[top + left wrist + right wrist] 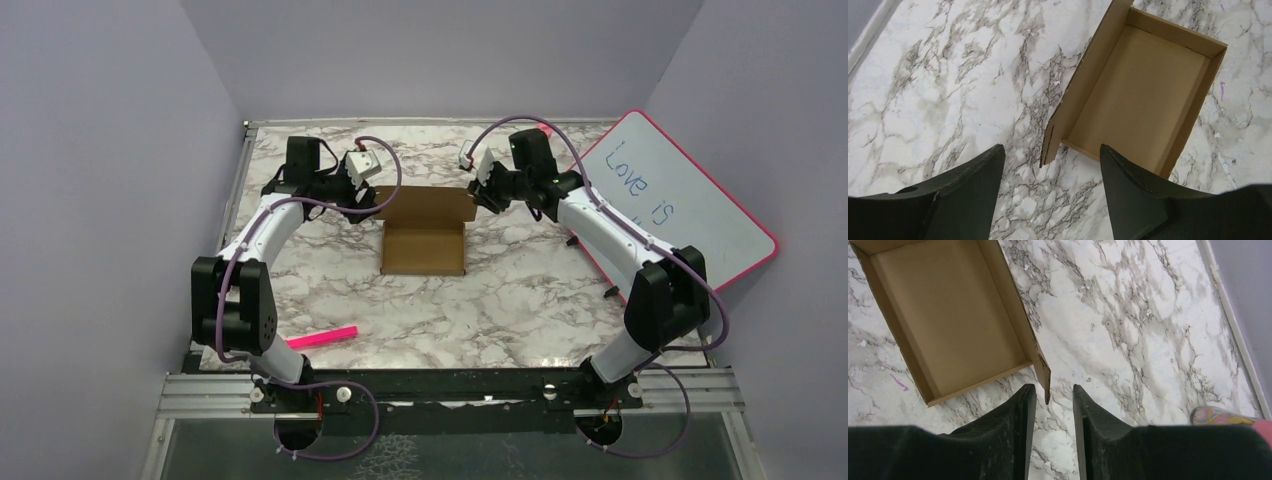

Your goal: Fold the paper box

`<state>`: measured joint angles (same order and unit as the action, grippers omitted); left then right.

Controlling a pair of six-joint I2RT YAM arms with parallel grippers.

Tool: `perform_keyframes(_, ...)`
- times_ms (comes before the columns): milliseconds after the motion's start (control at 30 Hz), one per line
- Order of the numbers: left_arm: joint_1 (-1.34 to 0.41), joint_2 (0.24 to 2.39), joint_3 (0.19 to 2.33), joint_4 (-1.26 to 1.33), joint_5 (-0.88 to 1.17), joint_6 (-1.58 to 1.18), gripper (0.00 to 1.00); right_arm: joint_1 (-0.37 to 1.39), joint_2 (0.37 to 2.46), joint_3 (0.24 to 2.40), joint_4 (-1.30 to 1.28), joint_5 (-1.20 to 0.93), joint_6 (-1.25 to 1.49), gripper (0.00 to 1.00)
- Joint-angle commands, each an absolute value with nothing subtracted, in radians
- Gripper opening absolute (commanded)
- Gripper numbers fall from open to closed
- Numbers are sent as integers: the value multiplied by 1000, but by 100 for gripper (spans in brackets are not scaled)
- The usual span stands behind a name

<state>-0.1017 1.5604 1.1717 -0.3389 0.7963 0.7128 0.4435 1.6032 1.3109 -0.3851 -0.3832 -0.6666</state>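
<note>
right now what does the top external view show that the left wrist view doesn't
Only top external: the left arm and right arm reaching to the far corners of the paper box, the pink-framed whiteboard at the right, and a pink stick near the left base.
Only left wrist: the left jaws apart, the box's loose wall corner ahead of them, and a purple mark on the marble.
Both: the open brown box on the marble table.

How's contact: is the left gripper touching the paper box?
Apart. Left wrist view: a corner of the paper box sits between the fingers of the left gripper, with bare marble table showing on both sides.
</note>
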Motion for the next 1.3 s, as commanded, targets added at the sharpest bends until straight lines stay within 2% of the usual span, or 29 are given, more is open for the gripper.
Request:
perform_keyframes(0, -93, 1610, 1212, -340, 905, 771, 68, 439, 1636, 1330, -359, -445, -676, 38)
perform_keyframes(367, -93, 1659, 1234, -371, 941, 792, 49, 439, 1686, 1346, -377, -499, -678, 30)
perform_keyframes(633, -92, 1664, 1238, -375, 959, 793, 27, 439, 1705, 1360, -394, -484, -686, 20)
perform_keyframes(900, -92, 1661, 1237, -380, 950, 804, 12, 439, 1700, 1357, -401, -438, -689, 11)
perform_keyframes(1133, -94, 1641, 1230, -375, 941, 771, 6, 439, 1688, 1345, -360, -403, -648, 1)
perform_keyframes(1267, -97, 1615, 1207, -306, 882, 654, 3, 439, 1692, 1353, -343, -378, -585, 1)
